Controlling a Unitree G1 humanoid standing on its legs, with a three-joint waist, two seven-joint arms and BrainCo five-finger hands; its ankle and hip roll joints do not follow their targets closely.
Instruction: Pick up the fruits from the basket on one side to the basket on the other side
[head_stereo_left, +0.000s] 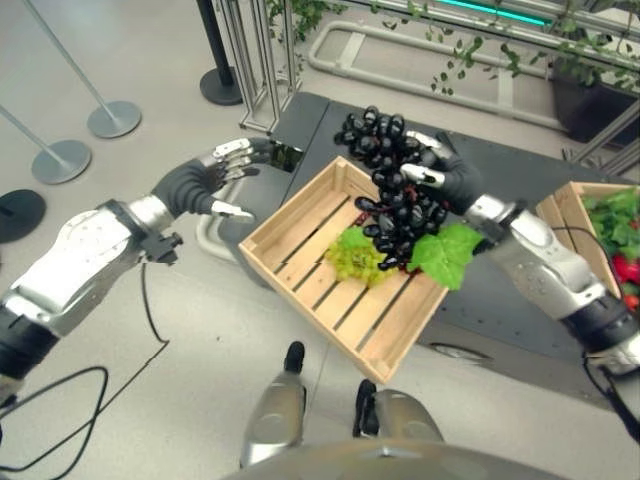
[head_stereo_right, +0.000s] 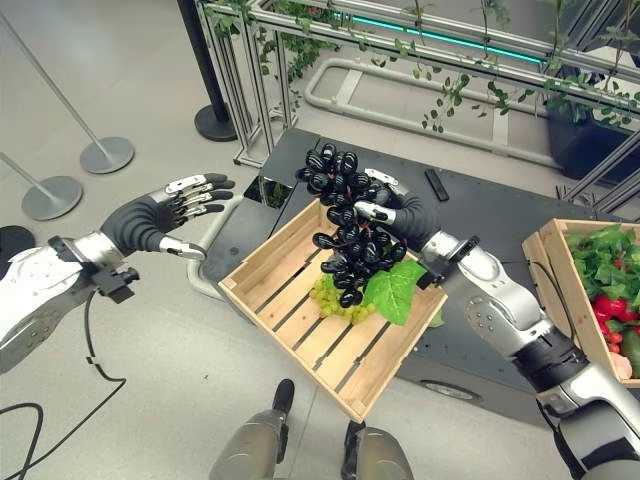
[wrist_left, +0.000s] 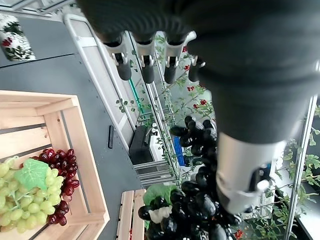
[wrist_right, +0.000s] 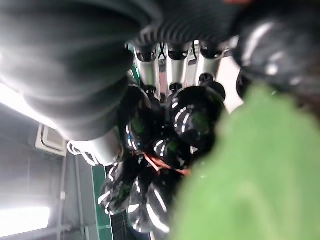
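Note:
A bunch of black grapes (head_stereo_left: 395, 190) with a green leaf (head_stereo_left: 445, 255) hangs over the middle wooden basket (head_stereo_left: 290, 215). My right hand (head_stereo_left: 447, 178) is shut on the bunch's top, and its fingers (wrist_right: 172, 70) curl round the dark berries (wrist_right: 190, 115). In the basket lie green grapes (head_stereo_left: 355, 258) and a small red bunch (wrist_left: 62, 162). My left hand (head_stereo_left: 205, 180) hovers open, off the basket's left corner and holding nothing. A second wooden basket (head_stereo_left: 560, 215) with leafy greens and red fruit stands at the far right.
Both baskets rest on a dark grey table (head_stereo_left: 500, 290), and the middle one juts over its near edge. A small black bar (head_stereo_right: 436, 184) lies on the table behind. Stanchion bases (head_stereo_left: 113, 118) stand on the floor to the left. A metal frame with vines runs along the back.

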